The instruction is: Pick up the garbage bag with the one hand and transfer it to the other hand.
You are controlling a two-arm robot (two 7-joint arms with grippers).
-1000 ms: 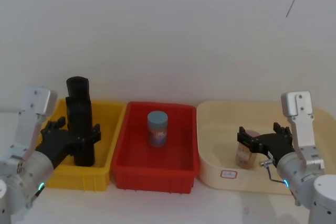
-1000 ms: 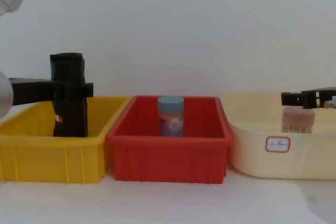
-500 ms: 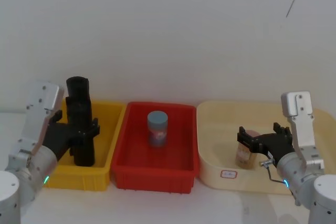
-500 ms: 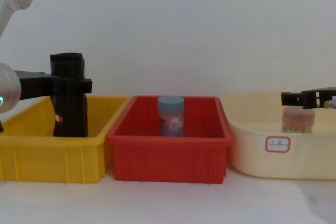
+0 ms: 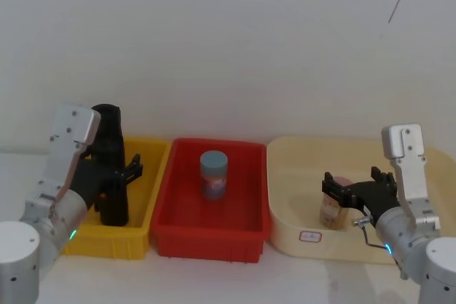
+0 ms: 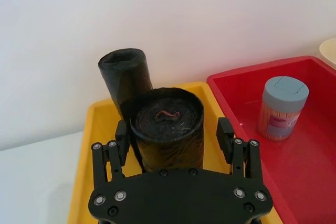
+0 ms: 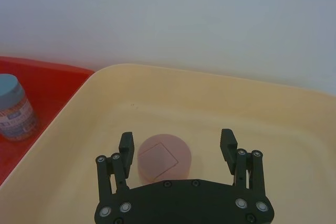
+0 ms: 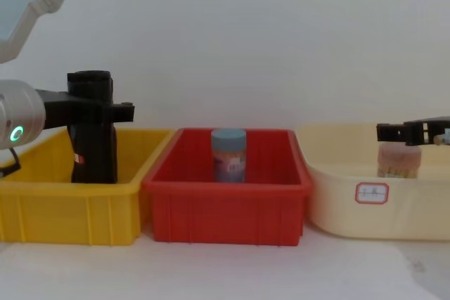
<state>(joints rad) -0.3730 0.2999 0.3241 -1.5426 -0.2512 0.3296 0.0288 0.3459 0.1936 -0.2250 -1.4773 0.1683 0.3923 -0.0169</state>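
**Three bins in a row**

Yellow plastic bin (image 5: pixel 107 240) on the left, red plastic bin (image 5: pixel 210 236) in the middle, cream plastic tub (image 5: pixel 292 190) on the right. The black garbage bag roll (image 8: pixel 95 159) stands in the left bin, between the left gripper's (image 6: pixel 173 132) fingers. A blue-capped jar (image 5: pixel 214 174) stands in the middle bin. A pink-capped jar (image 7: pixel 164 162) stands in the tub, by the right gripper (image 7: pixel 177 142).

In the chest view, the lower end of the tall matte black garbage bag roll (image 8: pixel 93 128) was hidden behind the front wall of the yellow plastic bin (image 8: pixel 70 210), and the base of the pink-lidded jar (image 8: pixel 399 161) behind the cream plastic tub (image 8: pixel 422 216). The writing on the tub's white label (image 8: pixel 371 192) could not be read.
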